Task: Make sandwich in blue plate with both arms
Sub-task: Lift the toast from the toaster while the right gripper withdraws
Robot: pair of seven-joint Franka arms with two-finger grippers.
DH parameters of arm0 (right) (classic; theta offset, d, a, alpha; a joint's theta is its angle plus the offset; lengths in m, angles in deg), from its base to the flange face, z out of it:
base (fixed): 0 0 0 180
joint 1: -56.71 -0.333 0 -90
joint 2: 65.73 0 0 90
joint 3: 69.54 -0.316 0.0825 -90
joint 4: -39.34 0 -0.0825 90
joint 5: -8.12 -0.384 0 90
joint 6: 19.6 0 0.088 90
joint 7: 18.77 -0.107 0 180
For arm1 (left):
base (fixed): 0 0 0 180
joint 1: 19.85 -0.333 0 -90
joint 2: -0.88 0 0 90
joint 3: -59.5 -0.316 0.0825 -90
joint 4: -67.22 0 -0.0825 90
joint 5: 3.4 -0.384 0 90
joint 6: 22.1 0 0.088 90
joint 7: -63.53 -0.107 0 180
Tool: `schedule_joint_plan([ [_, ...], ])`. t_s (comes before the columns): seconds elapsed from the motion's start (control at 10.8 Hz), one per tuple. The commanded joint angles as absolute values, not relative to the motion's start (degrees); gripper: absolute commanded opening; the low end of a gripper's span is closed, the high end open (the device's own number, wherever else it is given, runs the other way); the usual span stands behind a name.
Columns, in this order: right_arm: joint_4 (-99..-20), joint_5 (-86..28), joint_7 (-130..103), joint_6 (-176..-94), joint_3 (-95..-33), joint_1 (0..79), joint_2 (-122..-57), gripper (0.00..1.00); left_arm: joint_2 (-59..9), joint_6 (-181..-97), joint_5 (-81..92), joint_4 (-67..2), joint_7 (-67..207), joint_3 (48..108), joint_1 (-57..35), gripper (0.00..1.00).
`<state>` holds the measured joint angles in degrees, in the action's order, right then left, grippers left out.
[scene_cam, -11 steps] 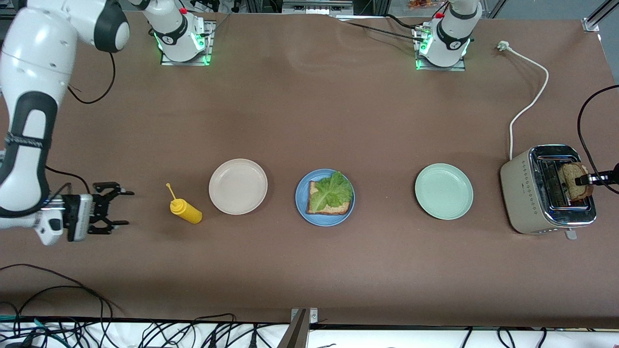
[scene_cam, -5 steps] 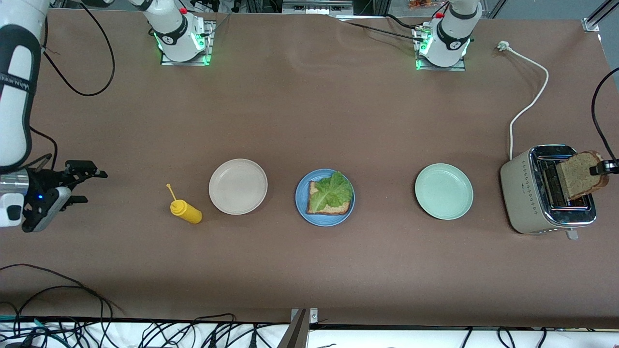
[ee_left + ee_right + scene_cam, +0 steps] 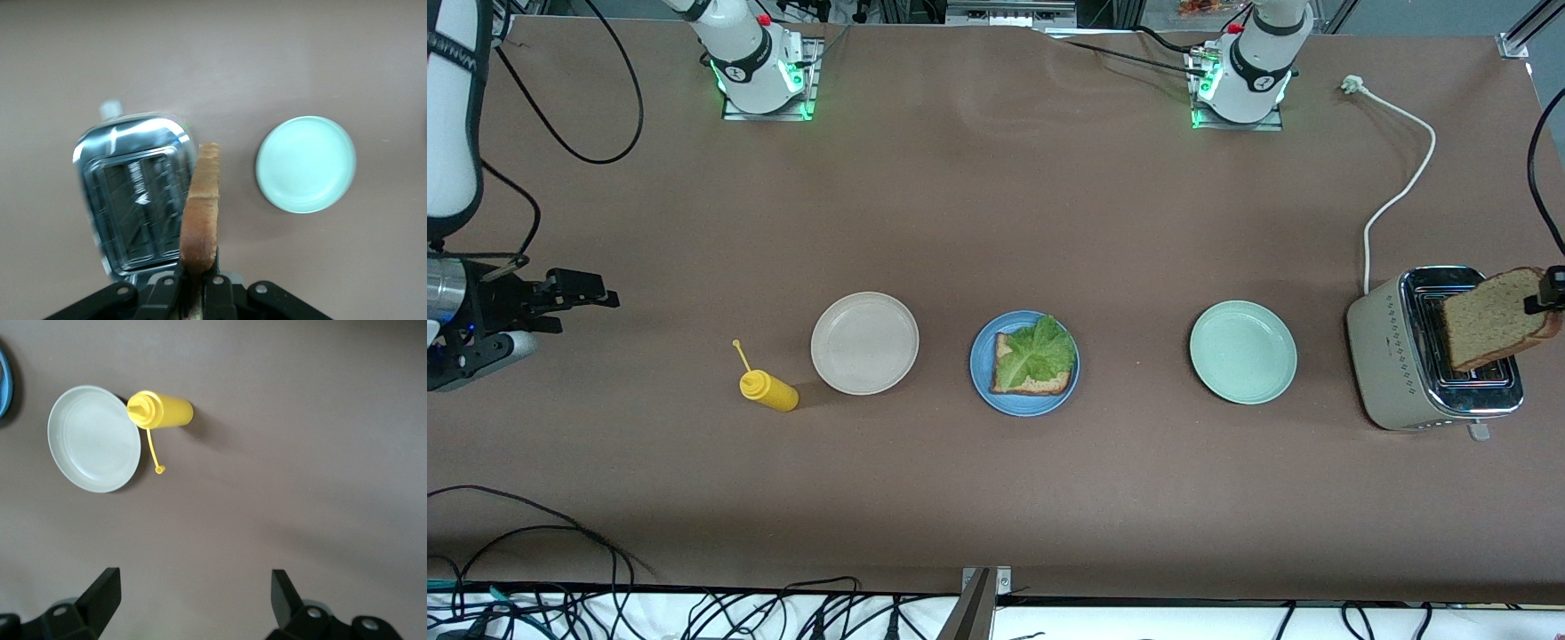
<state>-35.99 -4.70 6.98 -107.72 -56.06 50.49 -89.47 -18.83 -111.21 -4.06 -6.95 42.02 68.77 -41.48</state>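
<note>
Brown wholegrain bread and green lettuce make up the half-built sandwich (image 3: 1033, 363): one slice lies flat in the blue plate (image 3: 982, 378) with a ruffled lettuce leaf (image 3: 1037, 351) on top, at the middle of the bench (image 3: 996, 222).

A second bread slice (image 3: 1490, 318) is up in the air over the toaster (image 3: 1400, 356), which stands at the left arm's end of the bench. The left gripper (image 3: 198, 288) is clamped on this slice by its edge, holding it upright on its thin side above the toaster's slots.

As a judgement, the task is a little over halfway done. The base slice and the lettuce are in place; what is left is to carry the second slice across to the blue plate and lay it on the lettuce.

The right gripper (image 3: 193, 592) hangs over bare bench at the right arm's end, its fingers spread wide and holding nothing. This arm is still rising and drawing back.

Counted: two bread slices, one lettuce leaf, and three plates, namely the blue one, a pale mint-green plate (image 3: 1243, 352) between it and the toaster, and a cream plate (image 3: 864, 342) toward the right arm's end. One yellow squeeze bottle (image 3: 768, 389) stands upright just beside the cream plate. One toaster, with its white cord (image 3: 1400, 187) unplugged.
</note>
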Motion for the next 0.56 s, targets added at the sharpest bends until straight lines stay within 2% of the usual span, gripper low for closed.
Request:
schedule_joint_plan([
  [0.0,-50.7,2.9,-2.5,-118.0,-60.7,50.7,-78.2,1.0,-17.7,-107.4,-3.5,-7.0,41.3,78.4,-41.5,0.0],
  [0.19,-54.7,4.1,-5.2,-120.1,-61.0,50.7,-74.6,1.0,-19.2,-107.3,-3.4,-7.5,43.6,82.4,-39.5,0.0],
  [0.46,-52.2,4.3,-7.9,-117.3,-62.0,50.8,-71.5,1.0,-23.4,-107.3,4.5,-7.8,49.5,82.4,-33.1,0.0],
])
